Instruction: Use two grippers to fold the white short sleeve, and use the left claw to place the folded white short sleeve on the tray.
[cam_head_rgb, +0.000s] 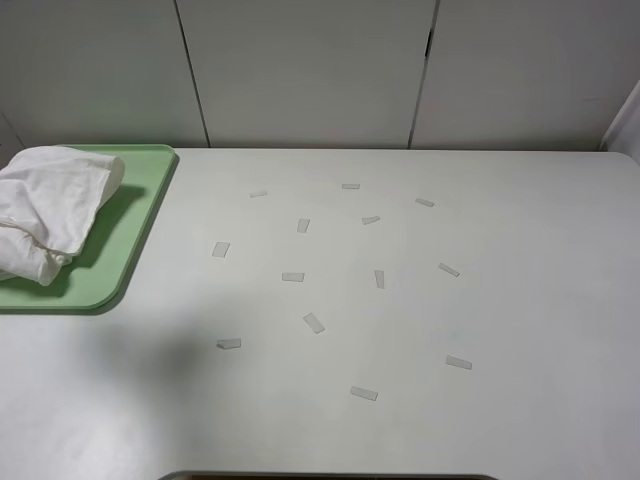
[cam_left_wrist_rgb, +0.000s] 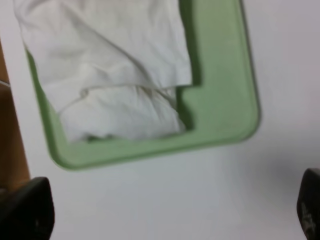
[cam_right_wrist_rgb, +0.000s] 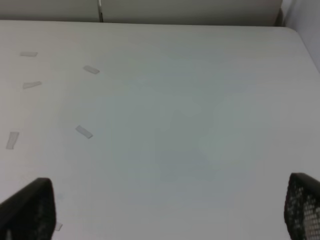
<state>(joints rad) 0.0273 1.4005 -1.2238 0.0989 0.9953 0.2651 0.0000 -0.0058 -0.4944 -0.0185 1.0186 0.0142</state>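
The folded white short sleeve (cam_head_rgb: 45, 212) lies bunched on the pale green tray (cam_head_rgb: 140, 215) at the table's far left. It also shows in the left wrist view (cam_left_wrist_rgb: 107, 75), resting inside the tray (cam_left_wrist_rgb: 220, 110). My left gripper (cam_left_wrist_rgb: 170, 210) hovers above the table beside the tray, open and empty, its dark fingertips (cam_left_wrist_rgb: 30, 210) wide apart. My right gripper (cam_right_wrist_rgb: 165, 210) is open and empty above bare table, its fingertips (cam_right_wrist_rgb: 302, 205) at the picture's corners. Neither arm shows in the high view.
Several small pale paper scraps (cam_head_rgb: 314, 322) are scattered over the middle of the white table (cam_head_rgb: 520, 320). A few also show in the right wrist view (cam_right_wrist_rgb: 84, 132). Grey wall panels (cam_head_rgb: 300, 70) stand behind the table. The brown floor shows past the table's edge beside the tray.
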